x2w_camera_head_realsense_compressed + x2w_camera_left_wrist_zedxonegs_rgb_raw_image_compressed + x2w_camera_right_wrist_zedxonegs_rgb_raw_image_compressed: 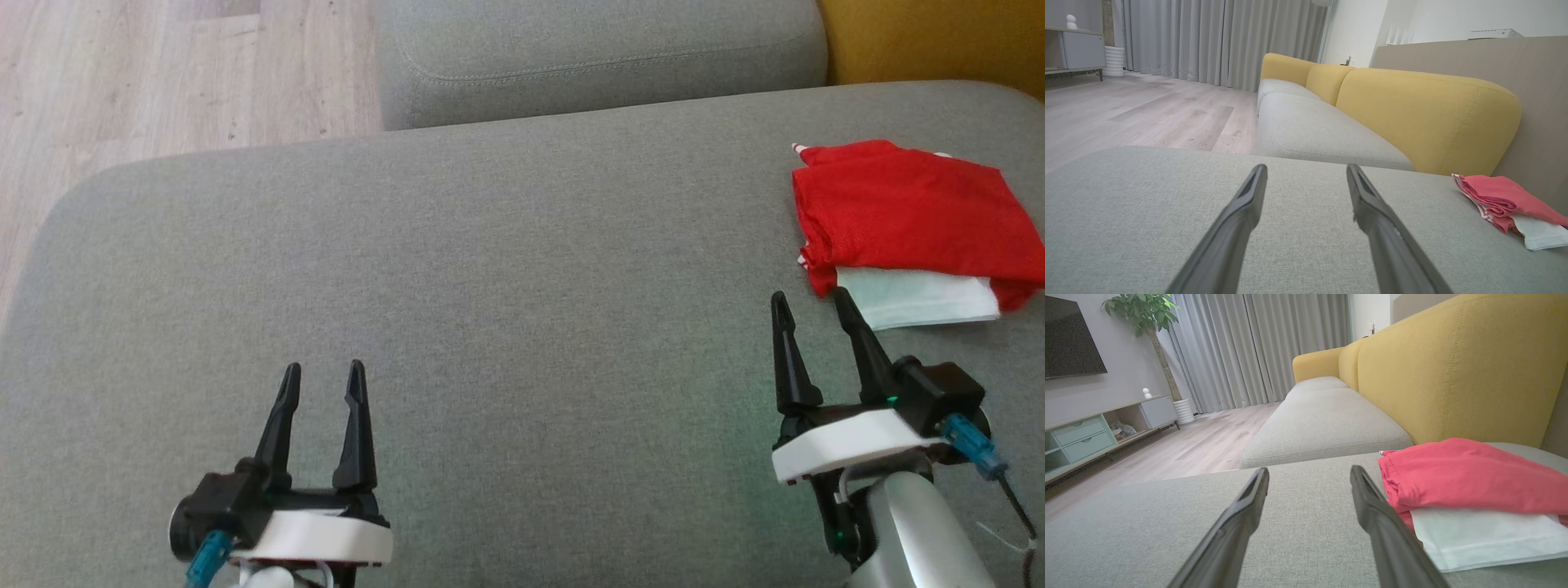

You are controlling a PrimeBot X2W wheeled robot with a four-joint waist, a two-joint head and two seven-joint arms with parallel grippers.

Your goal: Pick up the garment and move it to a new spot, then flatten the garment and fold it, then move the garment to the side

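1. Far left of the jaws, a pale-green cabinet (pixel 1086 435) stands on a pale wood-plank floor (pixel 163 73). Its open compartment holds a loose heap too small to identify. A ribbed white pot (pixel 1184 411) at the cabinet's end holds a leafy tree (pixel 1141 308).
2. The left gripper (pixel 324 366) hovers low over a broad grey seat cushion (pixel 490 269). Its two tapered dark jaws are spread wide and grip nothing, with only the coarse woven fabric showing between them.
3. Ahead of both pairs of jaws, a second grey cushion (pixel 596 57) with a stitched seam runs away toward pleated grey curtains (pixel 1249 347). A rounded mustard-yellow backrest (pixel 1453 367) runs along its right side.
4. The right gripper (pixel 810 294) has its jaws equally wide and equally empty. Its right-hand jaw ends just beside the garment's near corner, and whether it touches the cloth cannot be told.
5. The garment (pixel 914 212) is a flat, folded stack of red fine-mesh fabric with a white layer showing at its near edge. It lies on the seat cushion just right of and beyond the right jaws, well apart from the left jaws and close to the yellow backrest.
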